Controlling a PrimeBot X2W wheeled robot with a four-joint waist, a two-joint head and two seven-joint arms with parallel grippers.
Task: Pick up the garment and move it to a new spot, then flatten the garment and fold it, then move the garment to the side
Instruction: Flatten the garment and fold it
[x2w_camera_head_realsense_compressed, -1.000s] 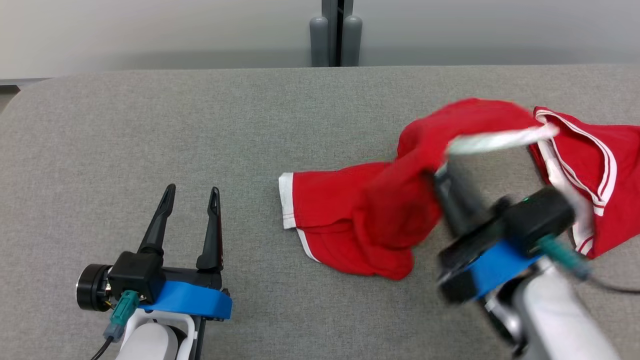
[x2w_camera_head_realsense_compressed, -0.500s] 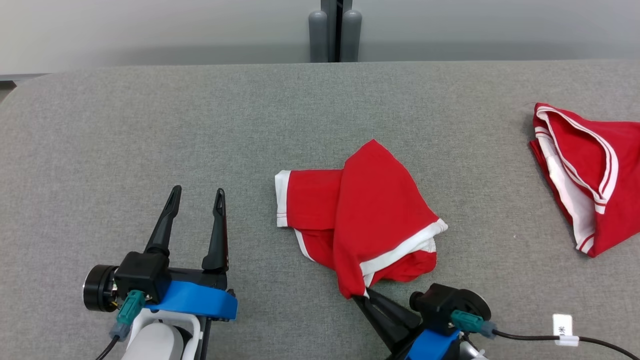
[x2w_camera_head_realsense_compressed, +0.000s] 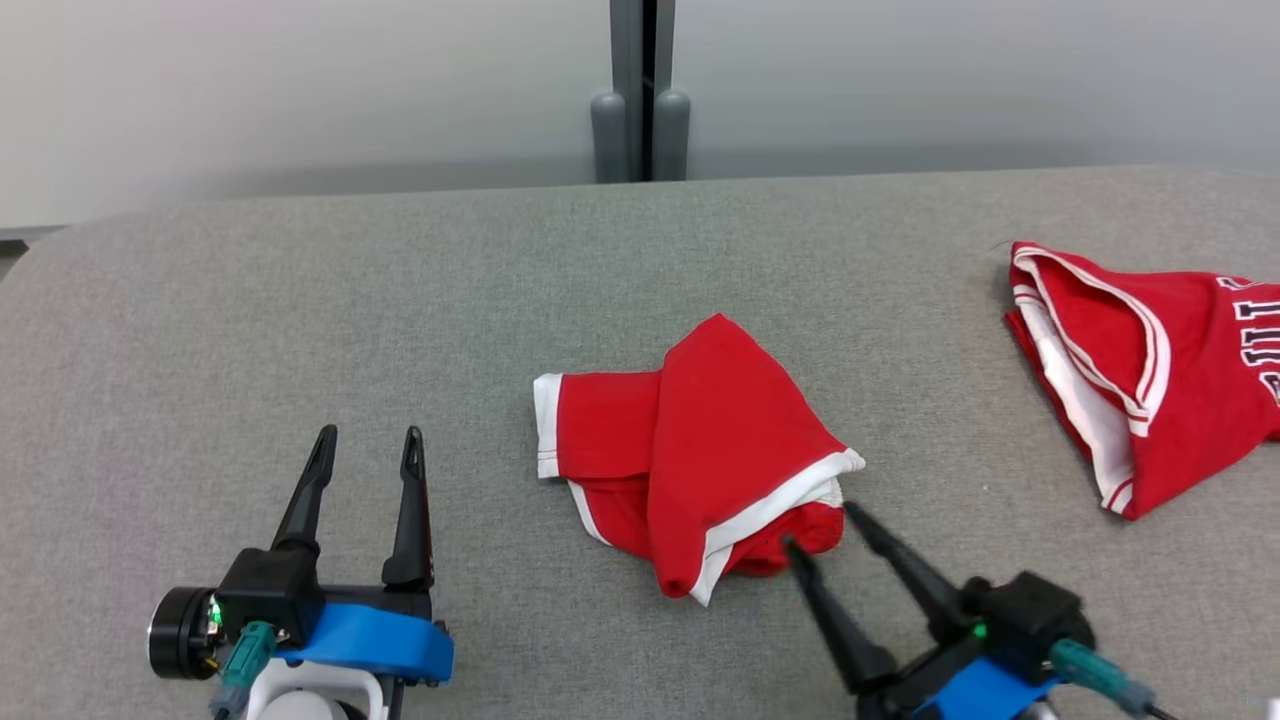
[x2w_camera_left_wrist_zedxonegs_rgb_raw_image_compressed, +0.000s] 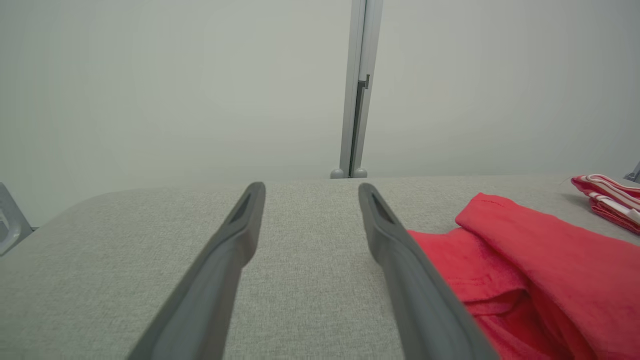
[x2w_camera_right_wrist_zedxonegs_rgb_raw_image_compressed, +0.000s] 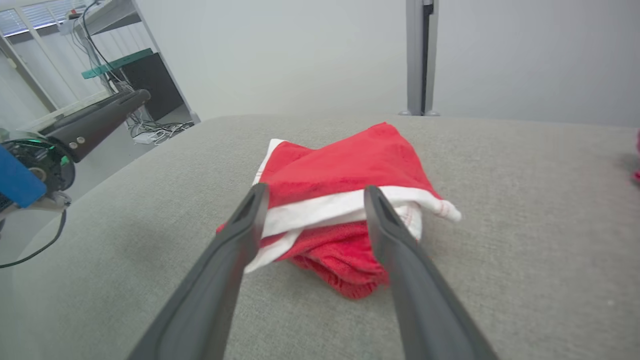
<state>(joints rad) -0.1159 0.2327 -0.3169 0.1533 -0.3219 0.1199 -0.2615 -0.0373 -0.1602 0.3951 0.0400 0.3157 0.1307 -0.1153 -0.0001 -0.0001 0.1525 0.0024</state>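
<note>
While the red garment (x2w_camera_head_realsense_compressed: 700, 470) is lying crumpled on the middle of the grey table (x2w_camera_head_realsense_compressed: 300, 330), the right fingers (x2w_camera_right_wrist_zedxonegs_rgb_raw_image_compressed: 402, 265) are standing wide apart and empty, tips at its white-trimmed near edge; contact is unclear. The left fingers (x2w_camera_left_wrist_zedxonegs_rgb_raw_image_compressed: 400, 260) are hovering open, holding nothing, apart to its left. A second garment (x2w_camera_head_realsense_compressed: 1130, 370) is lying far right.

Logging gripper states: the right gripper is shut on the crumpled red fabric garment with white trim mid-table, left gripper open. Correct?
No: the right gripper is open, jaws spread at the white-trimmed hem of the crumpled red fabric garment, as the right wrist view shows. The left gripper is open.
</note>
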